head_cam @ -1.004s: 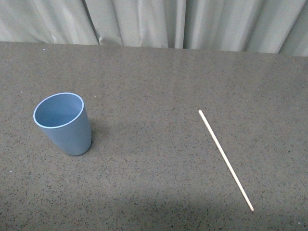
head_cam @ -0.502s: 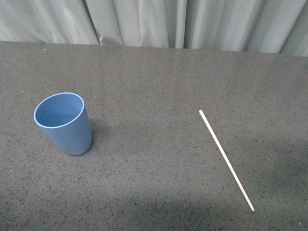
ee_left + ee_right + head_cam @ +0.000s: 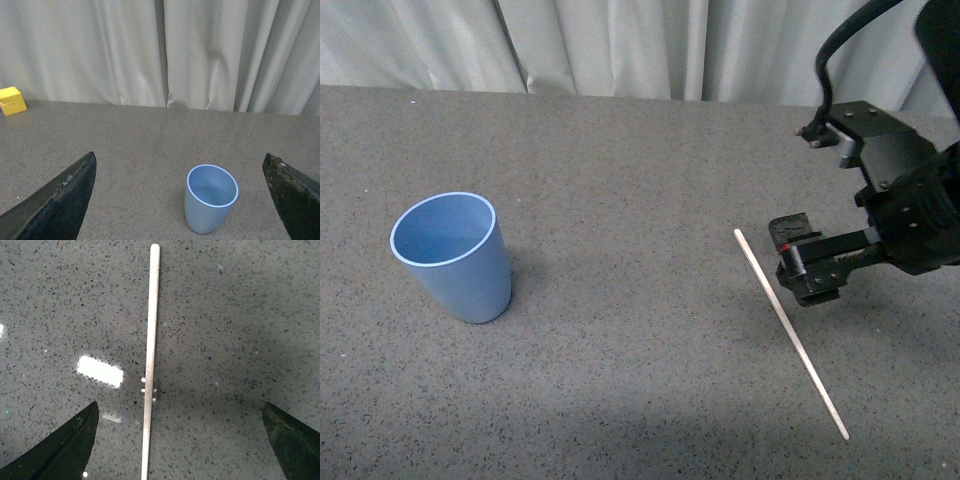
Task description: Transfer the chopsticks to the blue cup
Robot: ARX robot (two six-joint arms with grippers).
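Note:
The chopstick (image 3: 788,330), a thin cream stick, lies flat on the grey speckled table at the right. The blue cup (image 3: 453,257) stands upright at the left, empty. My right gripper (image 3: 805,262) hangs open just right of the stick's upper part, above the table. In the right wrist view the chopstick (image 3: 150,350) runs between the open fingers, nearer one fingertip (image 3: 75,440). My left gripper (image 3: 180,200) is open; the left wrist view shows the cup (image 3: 210,198) ahead between its fingers, at a distance. The left arm is out of the front view.
Pale curtains (image 3: 620,45) hang behind the table's far edge. A yellow block (image 3: 12,100) sits near the far edge, seen only in the left wrist view. The table (image 3: 620,180) stretches between cup and stick.
The right arm has come into the front view from the right and its open gripper now hangs beside the chopstick. Cup and chopstick have not moved.

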